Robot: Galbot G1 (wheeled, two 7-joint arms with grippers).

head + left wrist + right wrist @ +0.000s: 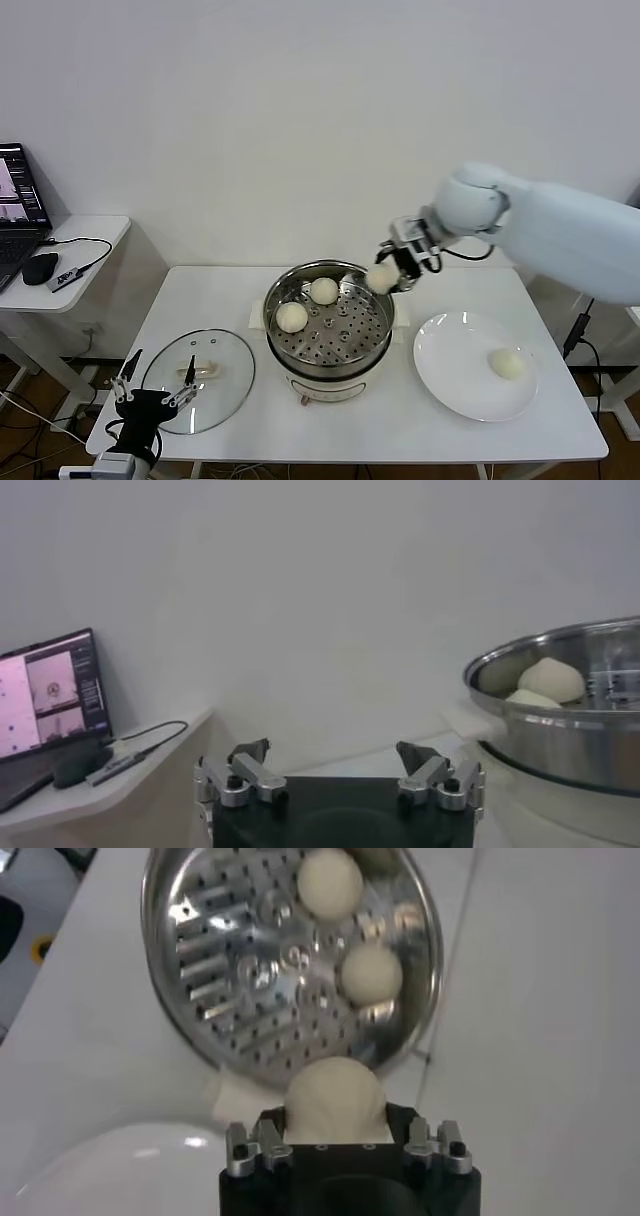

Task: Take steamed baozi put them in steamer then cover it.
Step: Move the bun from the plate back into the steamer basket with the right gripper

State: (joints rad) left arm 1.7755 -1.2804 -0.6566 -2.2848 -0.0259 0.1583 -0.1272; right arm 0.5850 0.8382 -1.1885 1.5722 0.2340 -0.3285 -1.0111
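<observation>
The steel steamer stands mid-table on its white base, with two cream baozi on its perforated tray. My right gripper hangs over the steamer's far right rim, shut on a third baozi. In the right wrist view the steamer and its two buns lie beyond that held bun. One more baozi rests on the white plate at the right. The glass cover lies flat to the left of the steamer. My left gripper is open, raised above the table's front left.
A side table at the far left carries a laptop, a mouse and cables. The wall stands close behind the table. From the left wrist, the steamer's rim shows with a bun inside.
</observation>
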